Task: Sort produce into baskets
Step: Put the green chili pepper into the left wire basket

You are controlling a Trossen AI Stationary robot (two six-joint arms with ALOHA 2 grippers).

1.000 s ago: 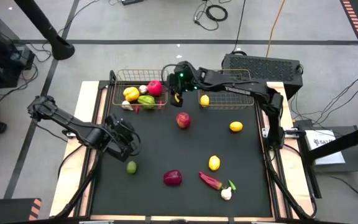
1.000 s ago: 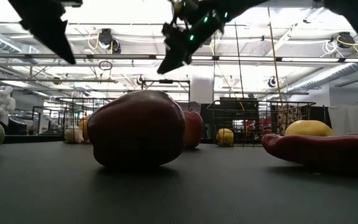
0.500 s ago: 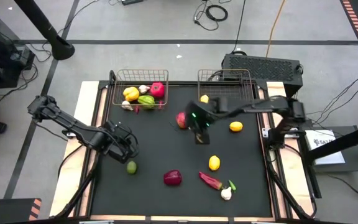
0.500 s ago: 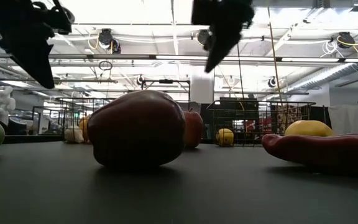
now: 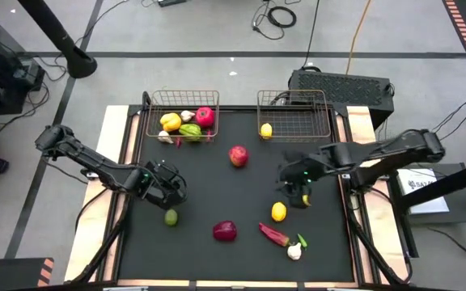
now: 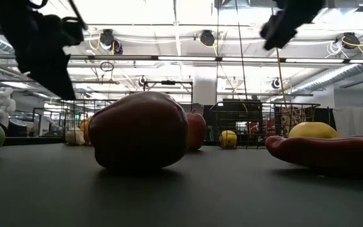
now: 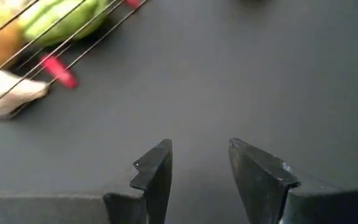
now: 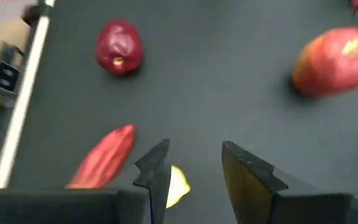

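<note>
My left gripper [image 5: 168, 187] is open and empty, above the mat just beyond the green lime [image 5: 171, 217]. My right gripper [image 5: 298, 192] is open and empty, just above and beyond a yellow lemon [image 5: 278, 212]; that lemon shows beside one finger in the right wrist view [image 8: 176, 185]. The left basket [image 5: 154, 121] holds a yellow pepper, a green piece, a red piece and garlic. The right basket [image 5: 294, 105] holds one lemon [image 5: 266, 129]. A red apple [image 5: 238, 155], a purple onion [image 5: 225, 231], a red chilli [image 5: 273, 234] and a garlic [image 5: 294, 252] lie on the mat.
The black mat [image 5: 217, 190] has bare room in its middle. Both baskets stand at the far edge. A red chilli end [image 7: 59, 71] sticks out through the left basket's wire. A black box [image 5: 342, 85] stands beyond the right basket.
My right gripper has swung from between the baskets at the far edge across the mat toward the right and near side, and now stands over the lemon. My left gripper has come down a little toward the lime.
</note>
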